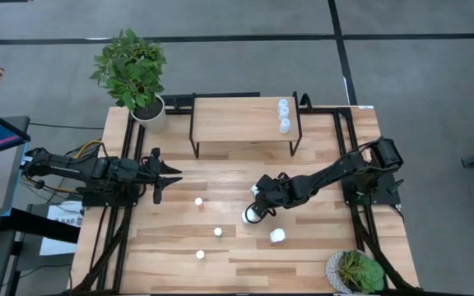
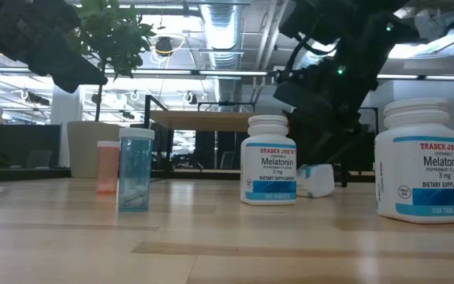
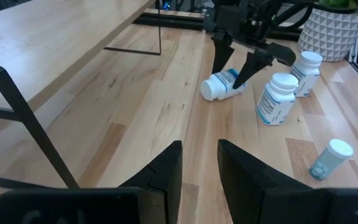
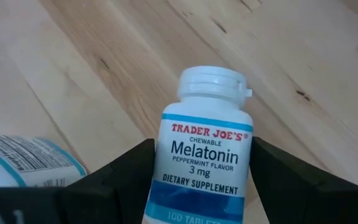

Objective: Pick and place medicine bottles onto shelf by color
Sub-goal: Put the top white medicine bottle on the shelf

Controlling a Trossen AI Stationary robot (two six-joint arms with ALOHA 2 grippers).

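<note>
My right gripper [image 1: 257, 210] reaches down to a white Melatonin bottle [image 4: 205, 149] that lies on its side on the table, and is still part open around it. The bottle also shows in the left wrist view [image 3: 219, 86]. My left gripper [image 1: 169, 173] is nearly shut and empty, hovering at the table's left. The shelf [image 1: 241, 119] stands at the far side with three pale blue bottles [image 1: 284, 115] upright on its right end. Two white bottles [image 2: 268, 162] [image 2: 420, 162] stand upright. A pale blue bottle [image 2: 135, 168] and an orange one [image 2: 107, 167] also stand on the table. My right gripper has the lying bottle's labelled body [image 4: 166, 186] between its two fingers, one on each side. The fingers come slanting down from above and lie across the bottle, whose cap [image 4: 211, 82] points away. The bottle's side rests on the table.
Another white bottle [image 4: 17, 163] stands close beside my right gripper. Small bottles [image 1: 198, 201] [image 1: 218, 232] [image 1: 200, 255] are scattered on the table's middle. Potted plants stand at the far left [image 1: 134, 74] and near right [image 1: 356, 271] corners.
</note>
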